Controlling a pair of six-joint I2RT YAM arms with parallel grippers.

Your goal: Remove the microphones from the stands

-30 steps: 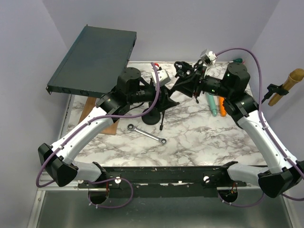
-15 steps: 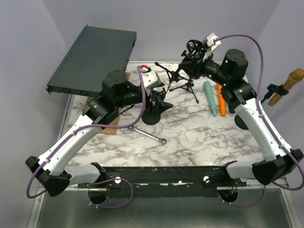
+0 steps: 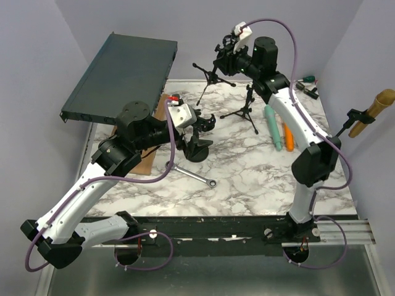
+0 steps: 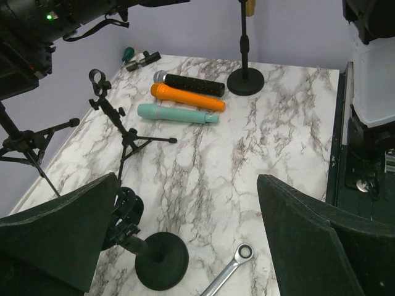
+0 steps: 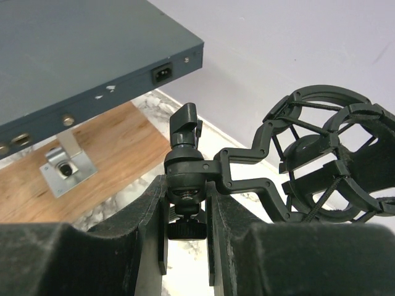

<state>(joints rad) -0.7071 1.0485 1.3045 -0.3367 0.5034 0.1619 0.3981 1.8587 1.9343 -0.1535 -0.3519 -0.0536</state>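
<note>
A gold microphone [image 3: 378, 102] sits tilted in the black clip [image 3: 353, 116] of a stand at the far right; its round base [image 4: 245, 81] and pole show in the left wrist view. My right gripper [image 3: 227, 53] [image 5: 186, 209] is raised at the back, shut on the swivel joint [image 5: 185, 176] of a tripod stand with a black shock mount [image 5: 327, 154]; its legs [image 3: 210, 76] hang in the air. My left gripper [image 3: 199, 128] [image 4: 185, 185] stands wide open above a round-base stand [image 3: 197, 150] [image 4: 162, 269], holding nothing.
Teal [image 3: 271, 126], orange [image 3: 288, 137] and black [image 4: 191, 82] microphones lie loose at the right. A second small tripod [image 3: 247, 111] stands mid-table. A wrench [image 3: 192, 176] lies near the front. A dark rack unit [image 3: 123, 74] on a wooden block overhangs the left.
The left gripper opened and drew back left from the round-base stand. The right arm carried the shock-mount tripod toward the back, still gripping it.
</note>
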